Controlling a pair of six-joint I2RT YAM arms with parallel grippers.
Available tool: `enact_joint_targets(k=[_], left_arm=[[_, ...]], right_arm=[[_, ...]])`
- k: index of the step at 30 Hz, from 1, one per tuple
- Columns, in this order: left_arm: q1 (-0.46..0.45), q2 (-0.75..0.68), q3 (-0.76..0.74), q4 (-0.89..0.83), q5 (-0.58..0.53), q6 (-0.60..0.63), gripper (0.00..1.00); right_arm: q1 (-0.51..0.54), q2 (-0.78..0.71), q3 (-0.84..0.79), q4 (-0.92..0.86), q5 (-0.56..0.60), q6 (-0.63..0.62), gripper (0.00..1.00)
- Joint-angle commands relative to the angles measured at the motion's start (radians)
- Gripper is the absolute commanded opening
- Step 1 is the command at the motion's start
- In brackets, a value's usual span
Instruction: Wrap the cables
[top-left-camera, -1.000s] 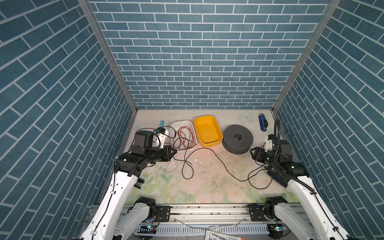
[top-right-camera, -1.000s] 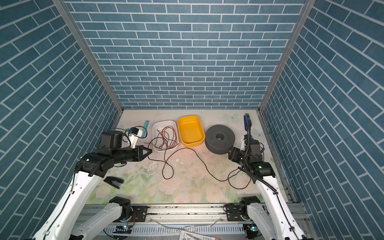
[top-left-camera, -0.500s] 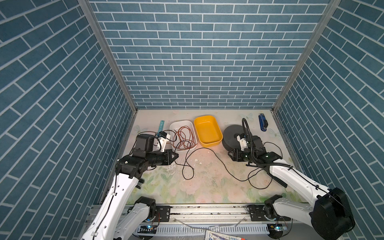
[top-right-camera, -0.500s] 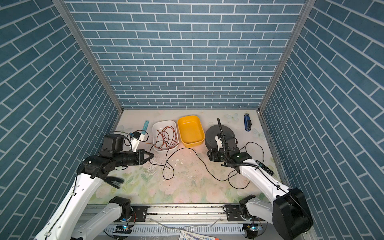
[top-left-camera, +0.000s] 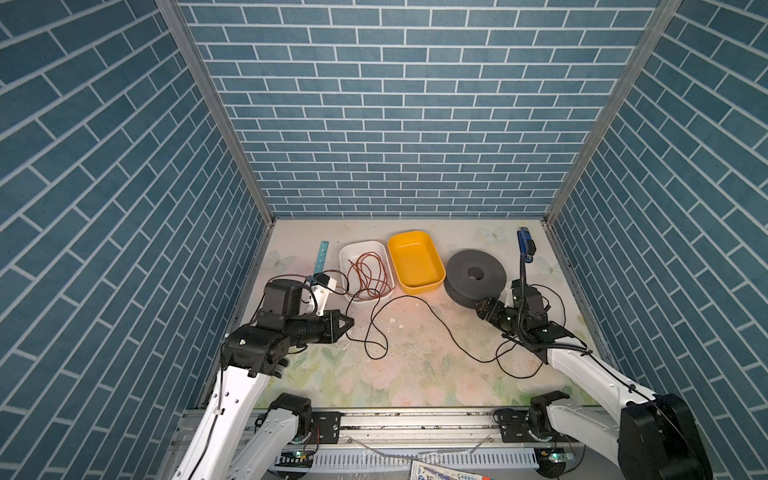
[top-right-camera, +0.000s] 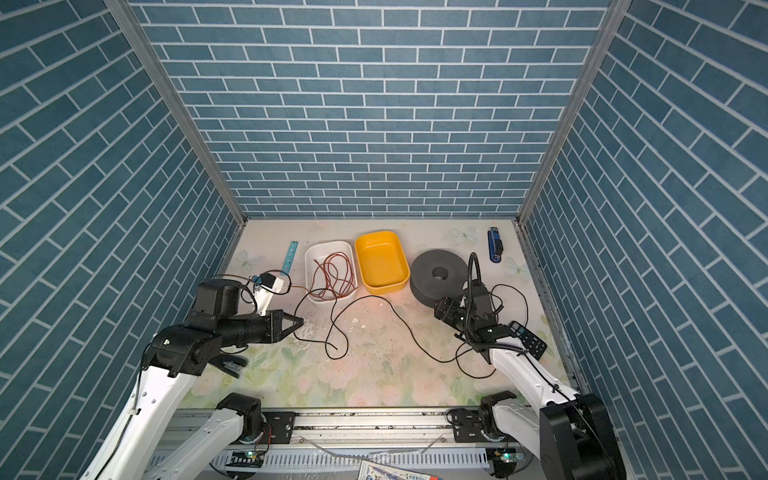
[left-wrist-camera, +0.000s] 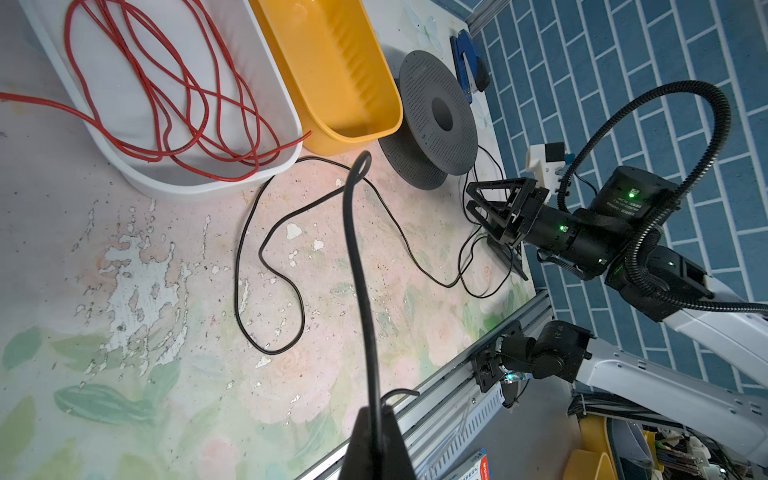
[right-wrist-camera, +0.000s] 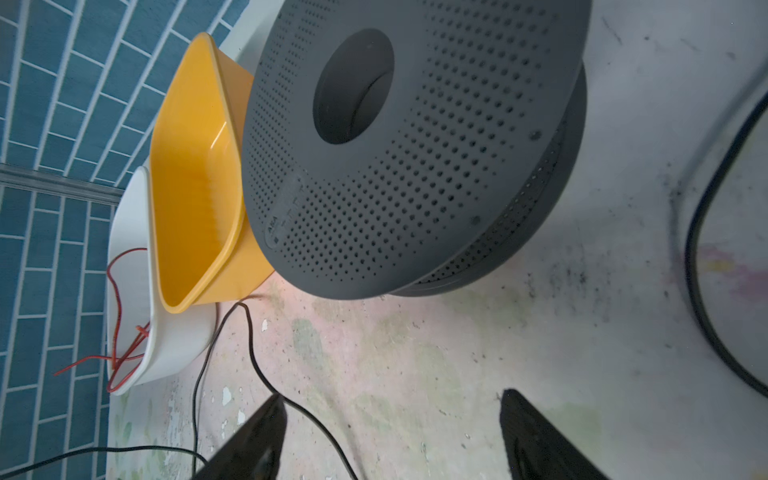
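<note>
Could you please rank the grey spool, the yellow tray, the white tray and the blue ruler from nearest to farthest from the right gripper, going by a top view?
From the right gripper, in a top view:
1. Grey spool, just beyond its fingertips.
2. Yellow tray, left of the spool.
3. White tray, left of the yellow one.
4. Blue ruler, farthest left, near the wall.

Finding: no text can be read.

- Embossed lettering (right-wrist-camera: 286, 210) on the grey spool (right-wrist-camera: 415, 145): too faint.
- White print (left-wrist-camera: 619, 204) on the arm's motor housing (left-wrist-camera: 636, 195): too small.
- Printed packet (top-left-camera: 446, 473), 6 o'clock below the worktop (top-left-camera: 415, 374): blurred.
</note>
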Motion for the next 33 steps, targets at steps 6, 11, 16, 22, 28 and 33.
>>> enact_joint_targets(k=[6, 11, 16, 22, 28, 33], left_arm=[[0.006, -0.011, -0.091, 0.072, 0.035, -0.014, 0.00], [0.006, -0.073, -0.156, 0.106, 0.029, -0.035, 0.00], [0.006, -0.078, -0.137, 0.083, 0.046, -0.021, 0.00], [0.006, -0.092, -0.142, 0.075, 0.015, -0.002, 0.00], [0.006, -0.099, -0.145, 0.087, 0.000, 0.009, 0.00], [0.006, -0.104, -0.148, 0.089, -0.003, 0.003, 0.00]], right_arm=[[-0.102, 0.079, -0.025, 0.206, -0.084, 0.094, 0.82], [-0.143, 0.231, -0.070, 0.462, -0.146, 0.186, 0.81], [-0.154, 0.444, -0.085, 0.783, -0.222, 0.258, 0.79], [-0.160, 0.617, -0.076, 1.008, -0.245, 0.323, 0.71], [-0.160, 0.727, -0.106, 1.196, -0.259, 0.348, 0.46], [-0.160, 0.694, -0.163, 1.203, -0.250, 0.323, 0.17]])
